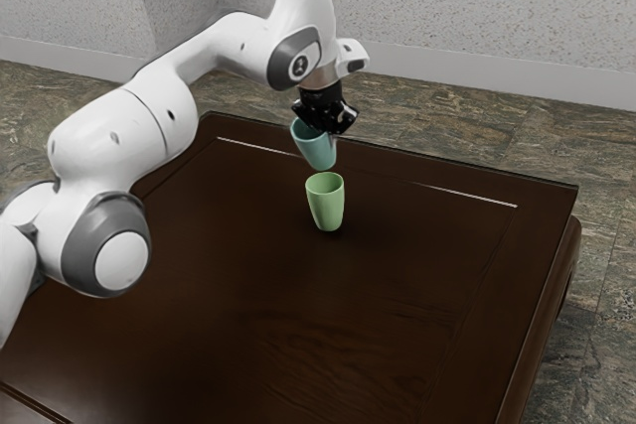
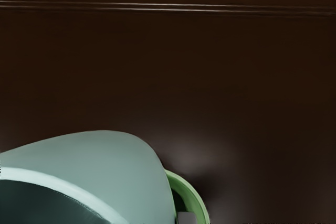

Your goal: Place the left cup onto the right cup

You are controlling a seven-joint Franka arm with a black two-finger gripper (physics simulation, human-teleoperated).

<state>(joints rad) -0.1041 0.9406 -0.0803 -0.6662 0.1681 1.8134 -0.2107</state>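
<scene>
Pickup looks done: the end effector (image 1: 319, 125) is clamped on the teal cup (image 1: 316, 150), holding it tilted just above the green cup (image 1: 325, 202) standing on the tabletop (image 1: 397, 285); lowering and release remain.

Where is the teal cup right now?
Exterior view: the teal cup hangs tilted in the claw, just above the green cup standing on the table.

One teal cup (image 1: 318, 151), one green cup (image 1: 325, 202), one table (image 1: 417, 275).
</scene>
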